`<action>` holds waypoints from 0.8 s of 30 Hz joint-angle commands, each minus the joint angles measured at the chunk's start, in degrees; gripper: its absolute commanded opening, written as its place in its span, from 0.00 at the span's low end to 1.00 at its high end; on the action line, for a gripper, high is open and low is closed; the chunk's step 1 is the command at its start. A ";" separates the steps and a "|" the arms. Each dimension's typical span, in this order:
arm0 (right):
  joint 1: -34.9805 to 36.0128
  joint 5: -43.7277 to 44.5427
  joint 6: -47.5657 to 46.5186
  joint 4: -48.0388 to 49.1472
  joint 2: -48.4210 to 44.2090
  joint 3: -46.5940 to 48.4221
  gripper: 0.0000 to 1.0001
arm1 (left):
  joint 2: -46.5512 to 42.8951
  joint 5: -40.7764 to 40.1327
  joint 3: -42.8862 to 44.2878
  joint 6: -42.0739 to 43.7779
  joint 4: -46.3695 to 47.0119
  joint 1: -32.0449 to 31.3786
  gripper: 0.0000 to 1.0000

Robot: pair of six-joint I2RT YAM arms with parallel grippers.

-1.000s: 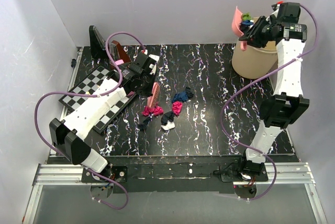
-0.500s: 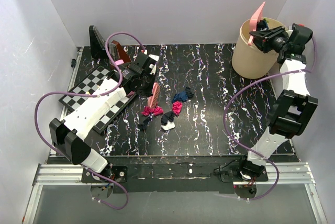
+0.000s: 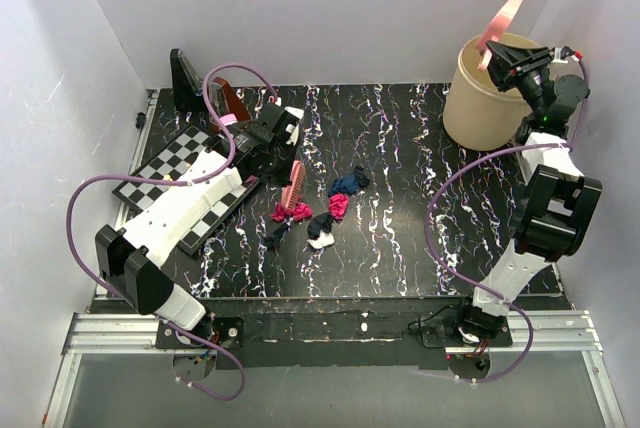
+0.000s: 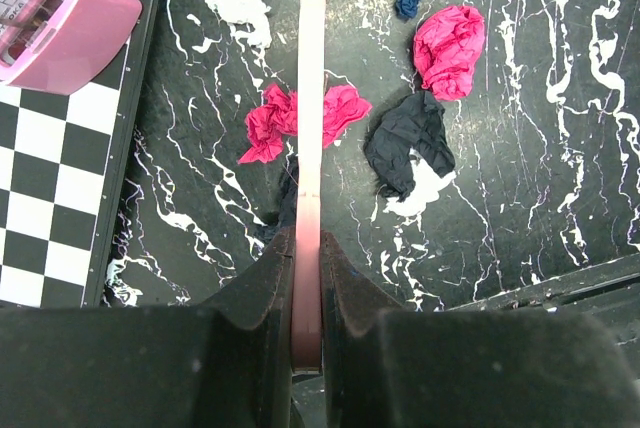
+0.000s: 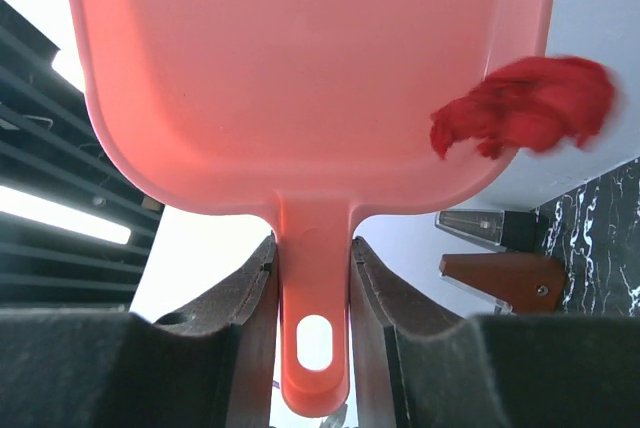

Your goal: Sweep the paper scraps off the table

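Pink dustpan gripped by right pincer, left pincer gripping brush among paper scraps

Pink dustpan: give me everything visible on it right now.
The pink dustpan looks like smooth salmon-pink plastic: a broad shallow tray with rounded corners, and a short handle with an oval hanging hole. The right tool clamps that handle. The pan is raised and tilted steeply, tray end high, above the tan bin at the far right. One blurred red scrap shows at the tray's edge.
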 commanded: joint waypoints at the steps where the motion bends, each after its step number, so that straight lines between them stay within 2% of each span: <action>1: -0.83 3.23 4.07 8.90 -3.08 -5.09 0.01 | -2.43 0.40 -0.46 -0.38 1.62 0.18 0.00; 6: -1.19 9.90 11.70 22.84 -1.06 -14.50 0.01 | -3.39 0.05 -1.52 -0.38 1.71 0.10 0.00; 8: -1.10 10.62 12.68 24.81 -0.01 -15.74 0.01 | -3.48 -0.13 -1.52 -0.21 1.89 0.18 0.00; 12: -1.10 9.39 12.42 24.46 0.00 -14.25 0.01 | -3.22 0.05 -1.17 -0.21 1.71 0.18 0.00; 18: -1.01 6.41 10.75 21.30 -1.49 -7.14 0.01 | -3.39 0.05 -0.90 -0.38 2.15 0.10 0.00; 24: 0.13 -1.67 7.51 17.61 -2.55 -1.68 0.01 | -4.45 -0.74 -0.55 0.05 3.38 0.10 0.00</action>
